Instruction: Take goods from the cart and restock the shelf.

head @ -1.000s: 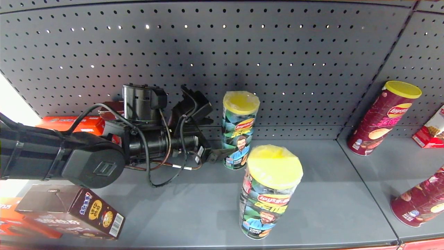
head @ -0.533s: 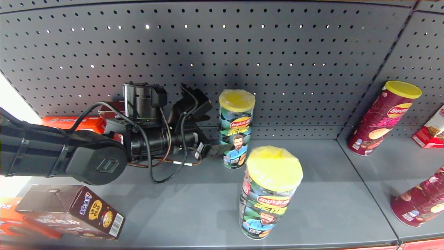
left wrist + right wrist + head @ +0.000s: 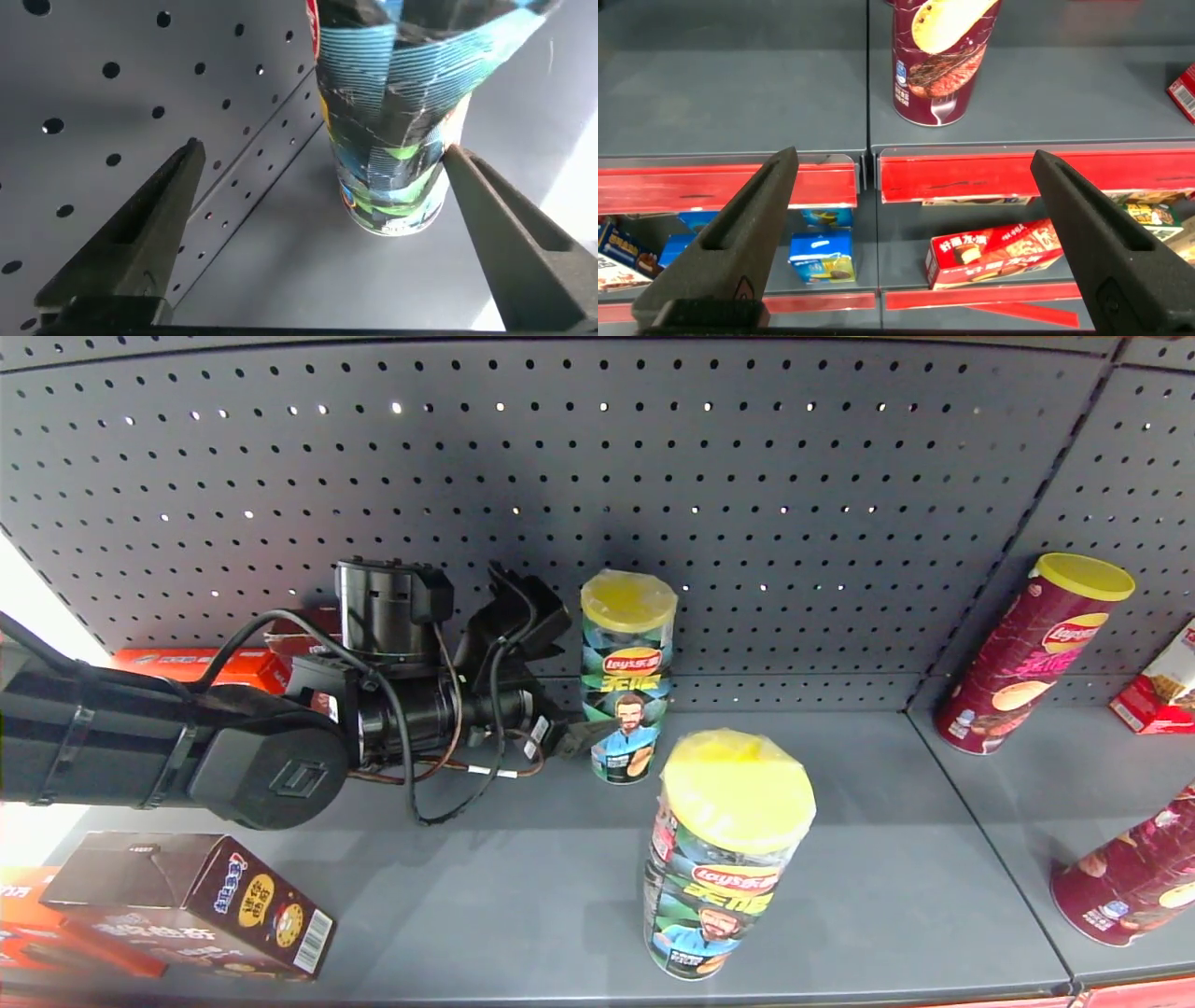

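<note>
Two green chip cans with yellow lids stand on the grey shelf (image 3: pixel 887 887). The rear can (image 3: pixel 625 677) is upright close to the pegboard back wall; the front can (image 3: pixel 724 854) stands near the shelf's front edge. My left gripper (image 3: pixel 588 735) comes in from the left at the rear can's lower part. In the left wrist view it (image 3: pixel 324 154) is open, its fingers (image 3: pixel 140 233) spread wide, with the can (image 3: pixel 397 140) standing at the tips, touched by the right one. My right gripper (image 3: pixel 915 161) is open and empty, facing the shelf fronts.
Maroon chip cans (image 3: pixel 1032 653) (image 3: pixel 1134 877) stand in the bay to the right, past a divider, with a red box (image 3: pixel 1158 691). A dark box (image 3: pixel 187 905) lies front left, an orange box (image 3: pixel 191 667) behind the arm. The right wrist view shows red price rails (image 3: pixel 971 177) and lower shelves.
The rear can has stayed upright and shifted a little left. The left arm has edged forward slightly. The front can has not moved.
</note>
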